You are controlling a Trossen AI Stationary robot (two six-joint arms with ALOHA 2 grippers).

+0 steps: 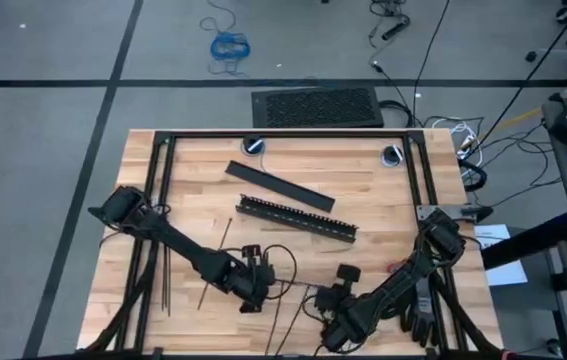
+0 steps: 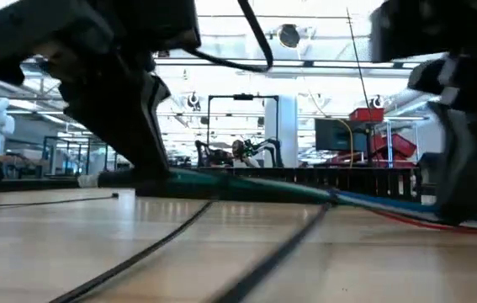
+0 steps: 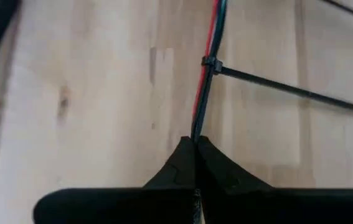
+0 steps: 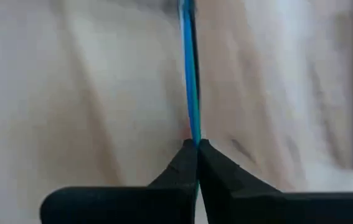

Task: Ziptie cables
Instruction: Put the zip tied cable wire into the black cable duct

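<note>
My left gripper (image 3: 195, 142) and right gripper (image 4: 195, 144) each pinch the cables (image 3: 204, 93) stretched between them, low over the table (image 1: 363, 180). Thin, limp wires; one ziptie (image 3: 288, 90) already circles them near the left gripper.

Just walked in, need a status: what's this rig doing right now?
Both arms are holding the cables stretched between them, low over the table near its front edge. The left tool is shut on one end, the right tool on the other. A ziptie is already looped around the bundle near the left tool, its long tail sticking out sideways, untrimmed. More zipties lie by the left arm.
</note>
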